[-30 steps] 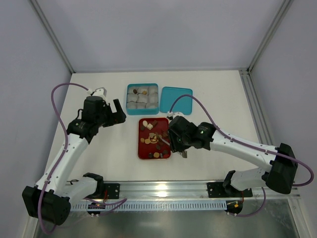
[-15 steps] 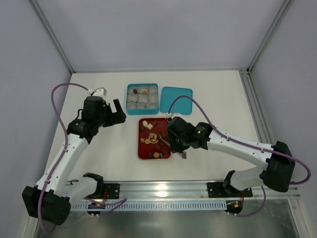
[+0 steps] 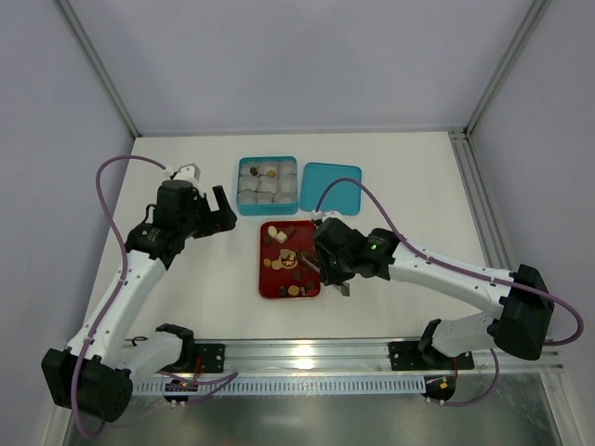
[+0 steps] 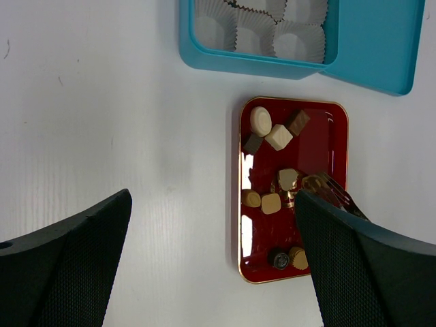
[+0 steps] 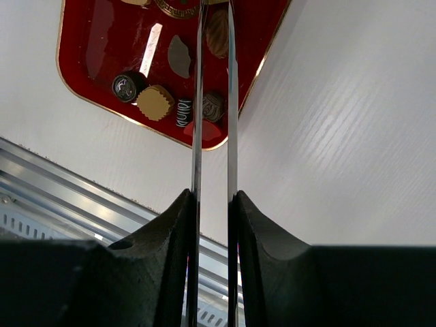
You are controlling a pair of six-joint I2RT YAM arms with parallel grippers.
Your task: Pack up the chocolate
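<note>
Red tray (image 4: 323,146) holds approx a dozen unpacked pcs of chocolate (image 4: 278,137) vs a few in teal box (image 3: 267,159) cups (image 4: 298,44), so roughly part-done; right gripper (image 5: 212,201) clamps metal tweezers (image 5: 197,102) over it, left gripper (image 4: 212,201) spread wide, empty.

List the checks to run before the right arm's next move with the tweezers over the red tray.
1. Right gripper shut on the tweezers: ok.
2. Tweezer tips over the red tray: ok.
3. A chocolate pinched between the tips: cannot tell; the wrist view cuts them off.
4. Chocolates left in the tray to pick: ok, several.
5. Blue box uncovered, lid beside it, empty paper cups free: ok.
6. Left gripper open, left of the tray and out of the path to the box: ok.
</note>
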